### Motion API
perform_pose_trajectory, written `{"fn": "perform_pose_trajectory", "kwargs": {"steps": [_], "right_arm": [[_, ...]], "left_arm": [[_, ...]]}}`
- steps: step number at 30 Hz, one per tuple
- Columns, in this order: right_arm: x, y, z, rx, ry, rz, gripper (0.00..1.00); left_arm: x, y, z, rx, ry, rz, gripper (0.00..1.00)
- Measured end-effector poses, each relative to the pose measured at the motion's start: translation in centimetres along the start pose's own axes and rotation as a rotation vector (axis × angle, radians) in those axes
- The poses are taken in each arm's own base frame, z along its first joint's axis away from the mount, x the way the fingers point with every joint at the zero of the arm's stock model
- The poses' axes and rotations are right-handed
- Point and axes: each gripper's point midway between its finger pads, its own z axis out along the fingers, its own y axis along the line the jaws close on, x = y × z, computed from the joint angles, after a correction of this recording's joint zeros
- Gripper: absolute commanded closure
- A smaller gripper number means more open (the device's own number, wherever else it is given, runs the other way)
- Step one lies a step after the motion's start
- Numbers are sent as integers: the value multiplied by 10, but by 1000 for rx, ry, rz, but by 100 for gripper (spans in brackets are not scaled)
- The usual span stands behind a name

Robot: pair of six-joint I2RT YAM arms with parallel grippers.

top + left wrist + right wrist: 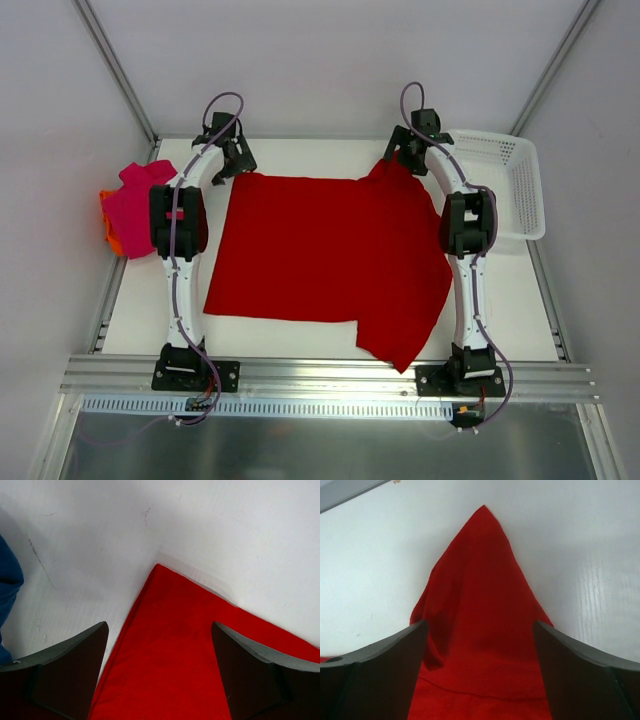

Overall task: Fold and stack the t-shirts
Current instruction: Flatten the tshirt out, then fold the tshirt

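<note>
Seen from above, at the bottom of the frame, two arm bases [195, 368] [472, 375] were bolted to a metal rail [330, 375] along the near edge of a white table [280, 337]. Just beyond them, a bright red t-shirt [320, 250] lay spread mostly flat across the centre of the table, one loose flap trailing toward the lower right of the frame. Both arms reached over the cloth's outer sides to its far edge. The left gripper [238, 160] hung over the shirt's upper-left corner, its jaws standing wide apart and holding nothing; in its wrist view [159, 626] the red corner lay on the table between the two dark fingers [75, 670]. The right gripper [405, 155] sat over the upper-right corner, where the cloth narrowed to a rumpled point; its wrist view [480, 623] showed the jaws likewise spread wide, with nothing pinched. At the left edge of the overhead frame, a crumpled magenta-pink t-shirt [138, 200] rested on an orange t-shirt [111, 236]. A dark blue t-shirt [7, 595] showed at the left edge of the left wrist view. A white mesh basket [510, 185] stood at the upper right.
</note>
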Motion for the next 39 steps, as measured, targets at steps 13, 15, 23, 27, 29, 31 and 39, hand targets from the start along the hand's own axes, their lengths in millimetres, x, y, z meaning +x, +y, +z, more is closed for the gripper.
{"fn": "perform_pose_trajectory", "kwargs": {"steps": [13, 15, 23, 27, 29, 31, 39], "right_arm": [[-8, 3, 10, -37, -33, 14, 13], [-8, 3, 11, -38, -34, 14, 14], [-9, 3, 18, -46, -49, 11, 40], [-6, 3, 23, -48, -46, 15, 59], [-5, 3, 25, -51, -45, 15, 64], [-4, 3, 27, -53, -42, 16, 73], [-4, 5, 27, -61, -46, 17, 57]], "left_arm": [[7, 8, 17, 38, 56, -36, 16], [10, 10, 20, 42, 69, -41, 16], [5, 4, 22, 76, 71, -51, 17], [5, 3, 23, 79, 72, -51, 19], [5, 3, 22, 80, 73, -52, 22], [5, 3, 23, 80, 73, -54, 32], [3, 5, 26, 88, 76, -63, 37]]}}
